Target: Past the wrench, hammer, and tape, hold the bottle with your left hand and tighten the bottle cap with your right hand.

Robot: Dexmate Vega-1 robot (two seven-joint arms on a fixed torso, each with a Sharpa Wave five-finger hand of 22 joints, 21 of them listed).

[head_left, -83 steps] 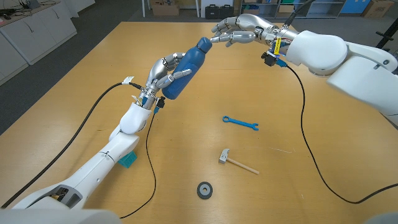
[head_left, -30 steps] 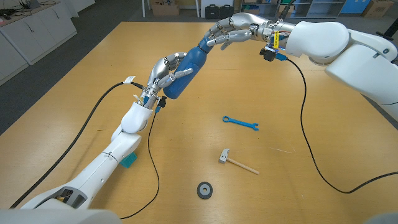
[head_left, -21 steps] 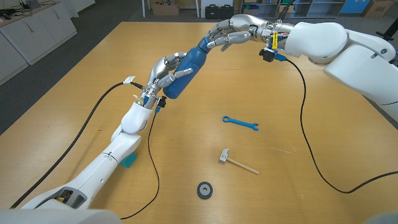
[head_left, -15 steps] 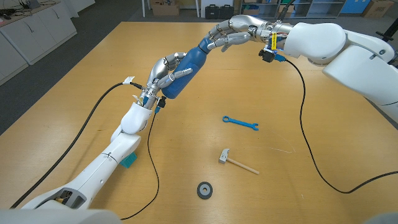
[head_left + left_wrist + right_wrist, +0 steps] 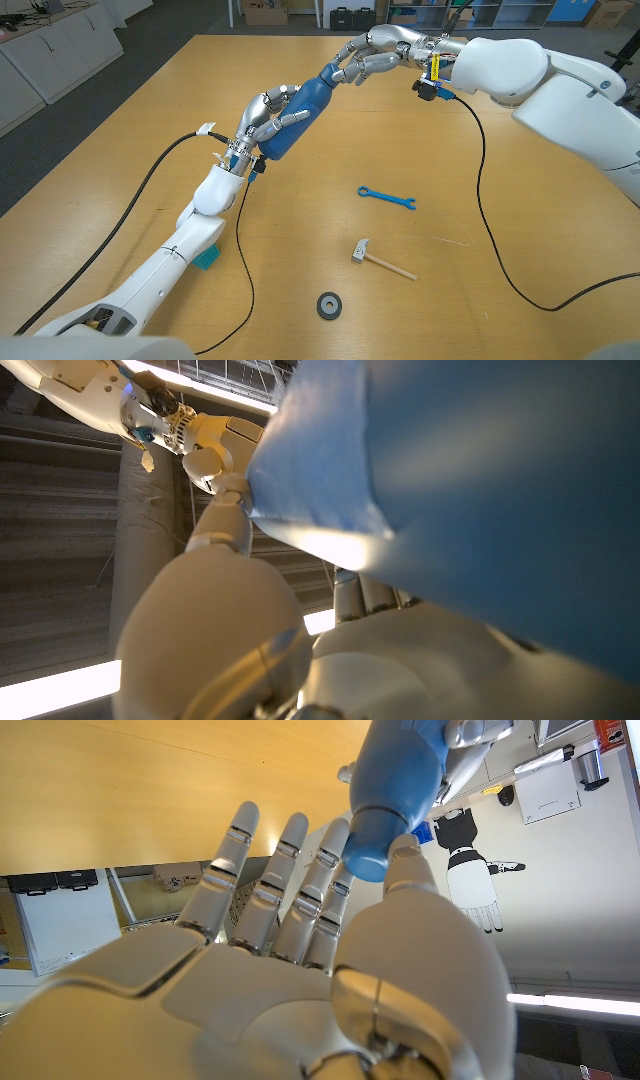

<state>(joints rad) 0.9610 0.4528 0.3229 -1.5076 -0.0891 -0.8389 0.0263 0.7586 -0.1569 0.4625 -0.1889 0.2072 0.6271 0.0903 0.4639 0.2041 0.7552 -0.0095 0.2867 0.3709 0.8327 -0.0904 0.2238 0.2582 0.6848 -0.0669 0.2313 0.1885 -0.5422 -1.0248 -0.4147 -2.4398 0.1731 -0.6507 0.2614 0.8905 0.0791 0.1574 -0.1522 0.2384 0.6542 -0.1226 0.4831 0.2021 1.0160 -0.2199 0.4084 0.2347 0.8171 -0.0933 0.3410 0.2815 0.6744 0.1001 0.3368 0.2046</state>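
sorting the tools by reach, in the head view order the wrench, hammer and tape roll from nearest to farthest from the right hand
Measured from the right hand, at the bottle cap on the far side of the table:
1. Wrench, blue, mid-table, right of the left arm.
2. Hammer, nearer the robot than the wrench.
3. Tape roll, closest to the near edge.

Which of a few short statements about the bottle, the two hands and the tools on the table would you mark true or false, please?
1. The left hand holds the blue bottle off the table. True.
2. The right hand rests on the hammer. False: its fingers are at the bottle's cap end, and the hammer lies alone.
3. The blue wrench lies farther from the robot than the hammer. True.
4. The tape roll is stacked on the wrench. False: it lies apart, nearest the robot.
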